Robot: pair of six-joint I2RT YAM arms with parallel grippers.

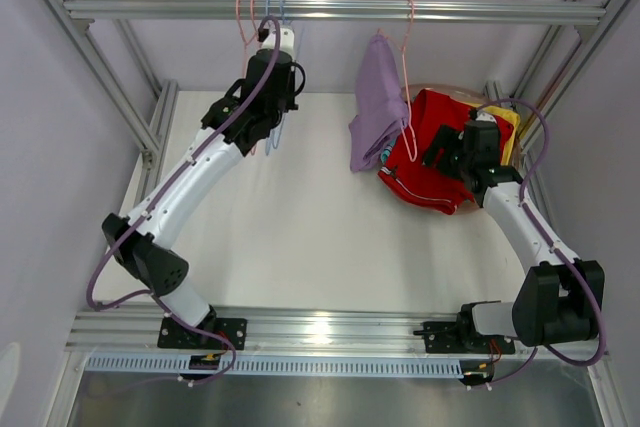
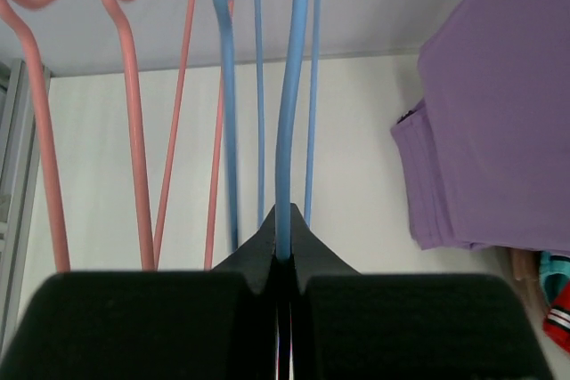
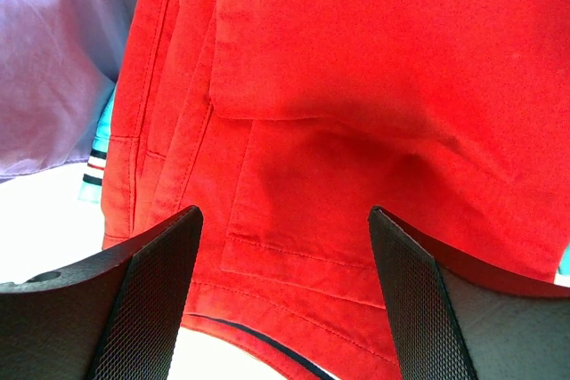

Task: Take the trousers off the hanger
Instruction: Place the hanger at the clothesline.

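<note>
The lavender trousers (image 1: 376,107) hang folded over a pink hanger (image 1: 407,67) on the top rail. They also show in the left wrist view (image 2: 499,122). The red trousers (image 1: 425,137) lie on a heap at the right, over the yellow trousers (image 1: 507,122) and a teal edge (image 1: 386,156). The brown trousers are hidden. My left gripper (image 2: 285,255) is shut on a blue hanger wire (image 2: 292,131), up at the rail (image 1: 272,39). My right gripper (image 3: 285,291) is open and empty just above the red trousers (image 3: 356,86), and shows in the top view (image 1: 442,155).
Empty pink hangers (image 2: 134,131) and blue ones hang at the rail's left (image 1: 250,22). A pinkish tub rim (image 1: 445,90) shows behind the heap. Aluminium frame posts (image 1: 150,117) stand at both sides. A white table (image 1: 300,217) lies below.
</note>
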